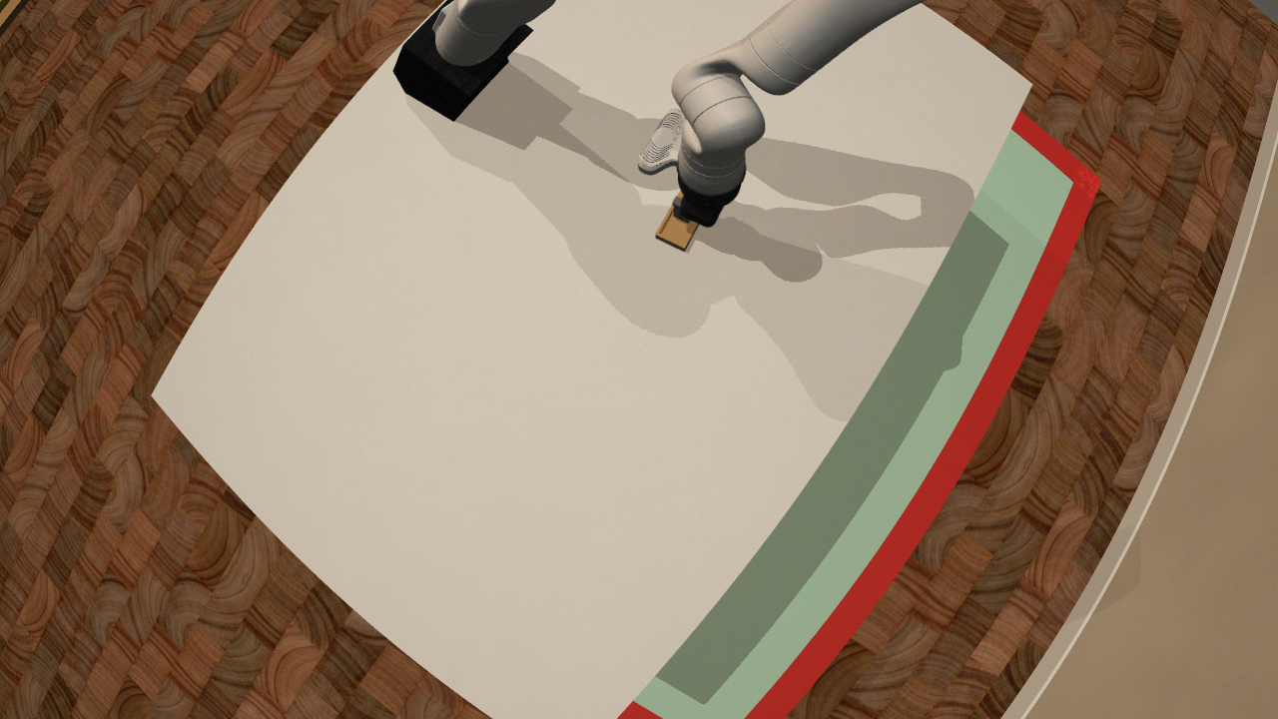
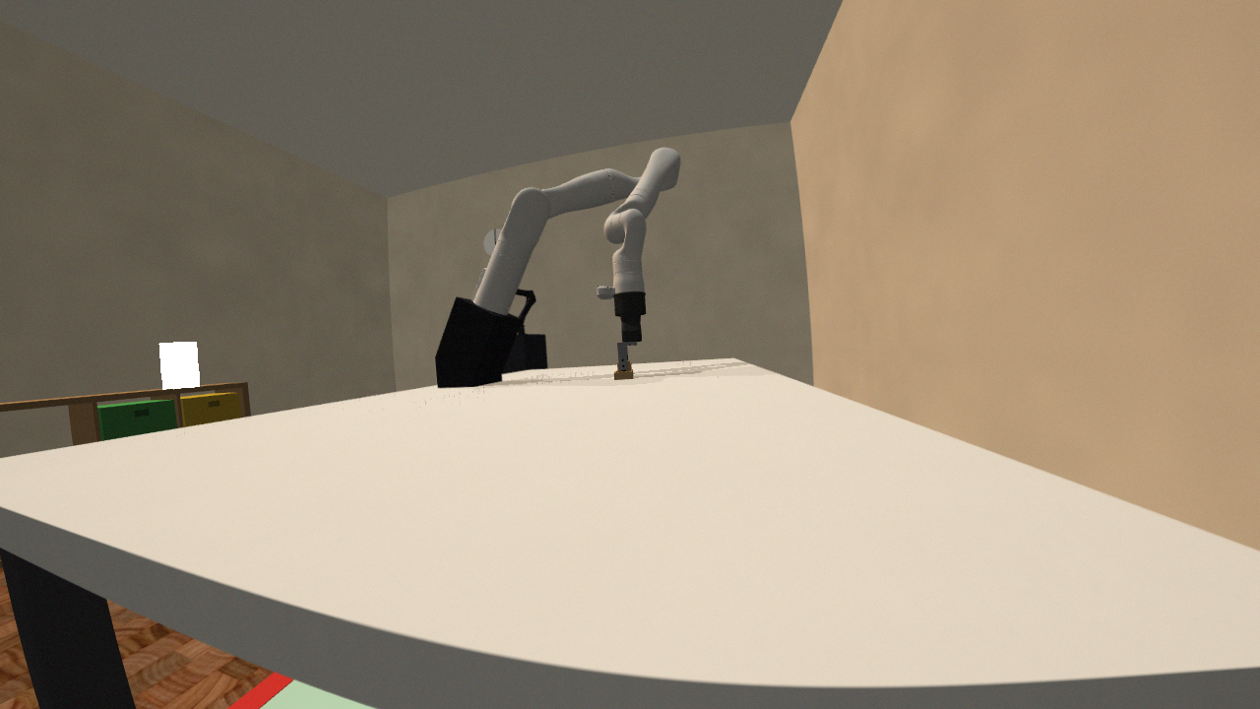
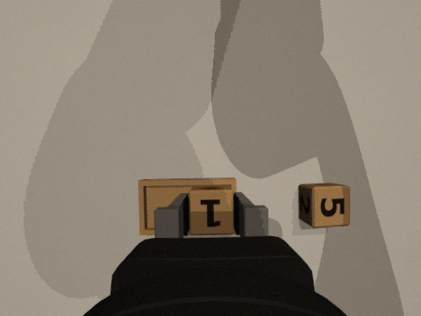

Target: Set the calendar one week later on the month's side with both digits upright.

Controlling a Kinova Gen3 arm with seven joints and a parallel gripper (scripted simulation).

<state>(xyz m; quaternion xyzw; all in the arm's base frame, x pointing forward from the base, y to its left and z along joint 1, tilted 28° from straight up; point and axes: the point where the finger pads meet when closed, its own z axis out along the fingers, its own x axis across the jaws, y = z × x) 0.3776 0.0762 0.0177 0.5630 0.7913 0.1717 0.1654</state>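
The wooden tray (image 3: 141, 211) (image 1: 675, 235) (image 2: 623, 376) lies flat on the table. One cube (image 3: 212, 208) stands in its right half in the wrist view, with a 1 on top that reads upside down there. My gripper (image 3: 210, 207) (image 1: 685, 213) (image 2: 623, 364) points down and is shut on this cube, with a finger against its left and right sides. The other cube (image 3: 335, 205) stands on the table to the right of the tray, with a sideways 5 on top and a 2 on its left face. The month's name and the cubes' other faces are hidden.
The black arm base (image 1: 455, 76) (image 2: 475, 344) stands on the table. A white ribbed part (image 1: 661, 141) shows beside the wrist. The tray's left half holds no cube. The loose cube is hidden in the top and exterior views. Arm shadows cross the table around the tray.
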